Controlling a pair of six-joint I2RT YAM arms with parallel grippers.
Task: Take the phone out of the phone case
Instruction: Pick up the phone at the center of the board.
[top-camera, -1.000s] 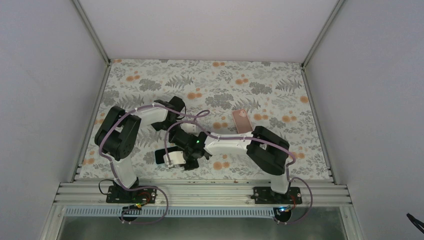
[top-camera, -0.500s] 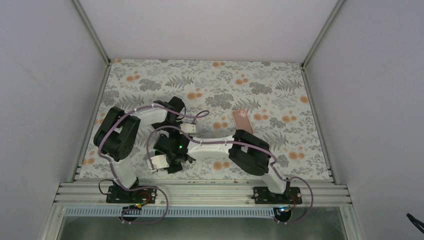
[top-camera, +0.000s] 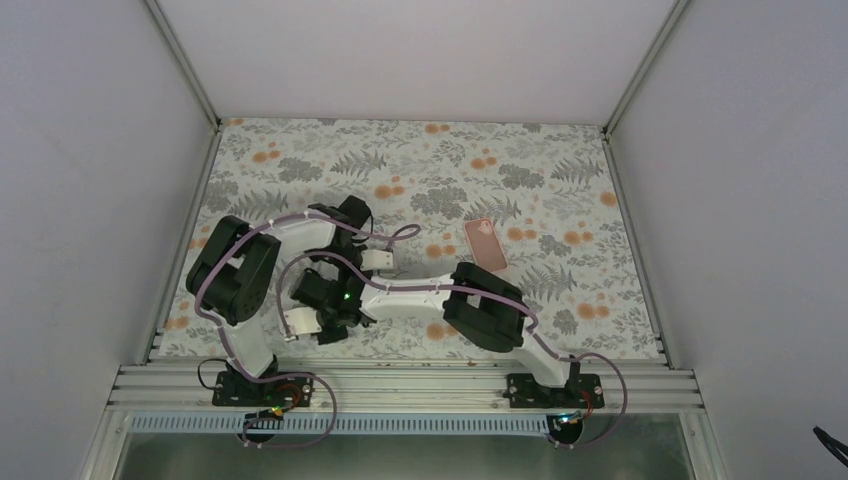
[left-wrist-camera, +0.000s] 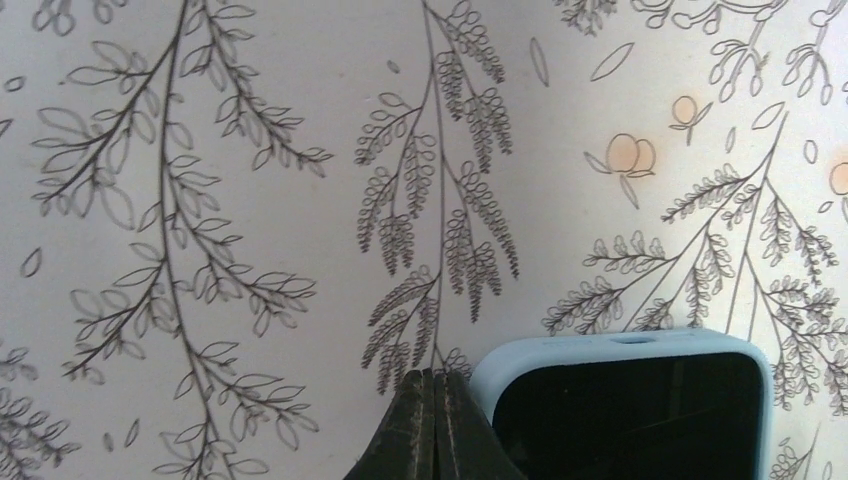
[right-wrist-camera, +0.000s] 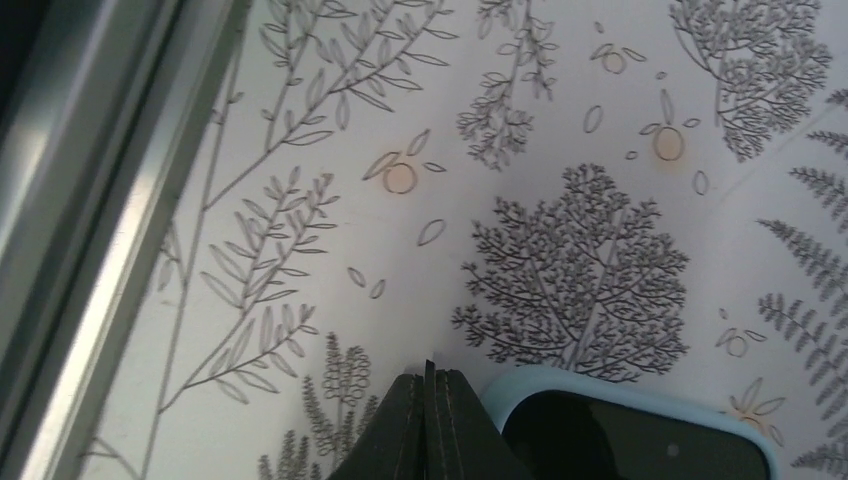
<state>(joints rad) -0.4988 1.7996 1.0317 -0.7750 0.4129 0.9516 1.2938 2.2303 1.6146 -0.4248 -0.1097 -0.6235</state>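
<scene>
The light blue phone case (left-wrist-camera: 620, 345) has a dark front inside its rim. One corner sits just beside the left tool (left-wrist-camera: 433, 385). A corner also shows just beside the right tool (right-wrist-camera: 429, 380). Both tools are pressed together, and it is hard to tell if they touch the case. From above, the arms hide it. A flat pink thing (top-camera: 484, 243) lies well apart on the flowery surface (top-camera: 560, 160).

Light-blue case (left-wrist-camera: 620, 345); pink thing (top-camera: 484, 243)
</scene>
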